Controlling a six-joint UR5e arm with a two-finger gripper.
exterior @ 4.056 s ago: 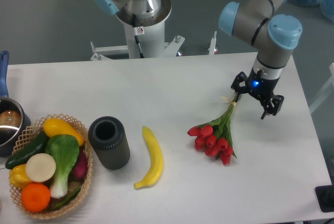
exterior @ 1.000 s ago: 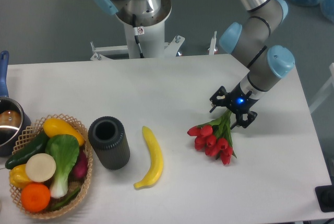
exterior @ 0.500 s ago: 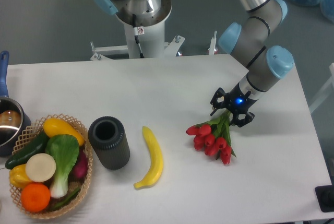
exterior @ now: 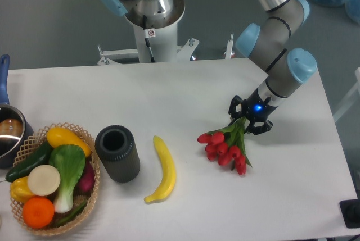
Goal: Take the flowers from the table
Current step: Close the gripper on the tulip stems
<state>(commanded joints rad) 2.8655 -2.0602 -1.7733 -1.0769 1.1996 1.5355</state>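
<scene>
Evidently: grip taken, bunch beginning to move

Note that the gripper (exterior: 251, 119) now sits closed around the stem end of the flowers (exterior: 224, 146). Compared with half a second ago, the red heads have shifted slightly left and up, while the banana (exterior: 161, 169) stays put. You may judge the grasp is holding; the heads still appear to rest on the table (exterior: 185, 89), so the lift remains.

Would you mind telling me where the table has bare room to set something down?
The table is bare across its far half, behind the black cylinder and banana. The near right corner, in front of the flowers, is free too. The left end is crowded by the basket and pot.
</scene>
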